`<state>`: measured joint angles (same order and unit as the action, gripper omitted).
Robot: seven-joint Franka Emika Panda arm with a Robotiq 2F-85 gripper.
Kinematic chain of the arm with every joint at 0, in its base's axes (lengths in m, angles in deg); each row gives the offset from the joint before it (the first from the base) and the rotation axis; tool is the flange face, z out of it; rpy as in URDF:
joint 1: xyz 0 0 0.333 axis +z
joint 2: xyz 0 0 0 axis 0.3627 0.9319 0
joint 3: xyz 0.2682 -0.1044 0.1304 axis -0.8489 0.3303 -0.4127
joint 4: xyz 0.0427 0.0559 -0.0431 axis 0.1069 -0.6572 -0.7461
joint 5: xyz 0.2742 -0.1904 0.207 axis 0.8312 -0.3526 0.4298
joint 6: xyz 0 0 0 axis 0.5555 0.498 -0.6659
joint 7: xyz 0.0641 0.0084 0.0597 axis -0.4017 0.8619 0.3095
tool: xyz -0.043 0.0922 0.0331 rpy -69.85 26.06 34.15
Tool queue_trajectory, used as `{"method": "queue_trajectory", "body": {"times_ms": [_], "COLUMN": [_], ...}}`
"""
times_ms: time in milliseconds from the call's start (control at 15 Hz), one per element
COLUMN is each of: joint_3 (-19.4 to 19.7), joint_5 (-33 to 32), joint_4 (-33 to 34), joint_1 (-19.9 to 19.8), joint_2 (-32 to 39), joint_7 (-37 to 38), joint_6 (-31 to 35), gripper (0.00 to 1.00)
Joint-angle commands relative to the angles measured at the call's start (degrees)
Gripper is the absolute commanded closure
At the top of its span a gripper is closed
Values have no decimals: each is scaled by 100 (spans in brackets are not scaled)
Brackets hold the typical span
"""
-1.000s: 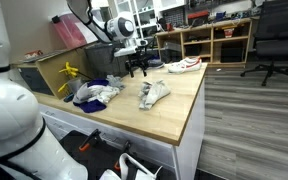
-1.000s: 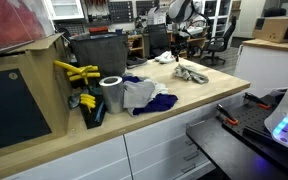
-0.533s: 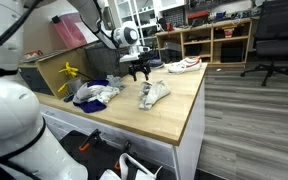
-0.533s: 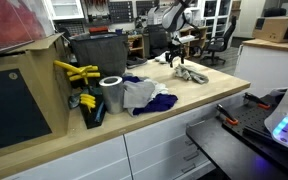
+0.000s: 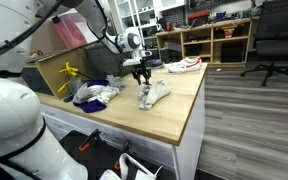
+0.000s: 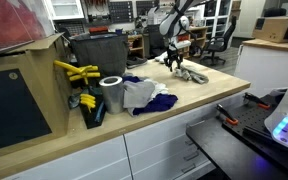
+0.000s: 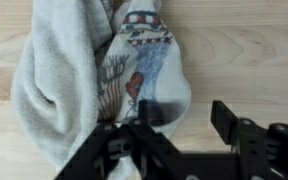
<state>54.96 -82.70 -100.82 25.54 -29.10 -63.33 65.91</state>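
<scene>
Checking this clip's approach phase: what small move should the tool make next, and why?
Probably lower straight down a little: the tool hangs open above the patterned cloth, which lies against the grey cloth, jaws not yet around the fabric.

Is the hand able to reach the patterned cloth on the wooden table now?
Probably yes: the open hand hangs right above the cloth, with nothing between them.

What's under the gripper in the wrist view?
The open gripper hangs over a patterned cloth nestled in a pale fleecy cloth on the wooden table. Anything beneath the cloth is covered.
</scene>
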Motion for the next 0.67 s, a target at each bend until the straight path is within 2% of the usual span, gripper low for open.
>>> {"method": "queue_trajectory", "body": {"times_ms": [0, 333, 600], "joint_3": [116, 173, 170], "joint_5": [54, -132, -279], "joint_4": [185, 69, -27], "joint_1": [82, 179, 302], "joint_2": [33, -244, -429], "joint_7": [252, 310, 315], "joint_6": [-6, 122, 212], "gripper": [65, 99, 100]}}
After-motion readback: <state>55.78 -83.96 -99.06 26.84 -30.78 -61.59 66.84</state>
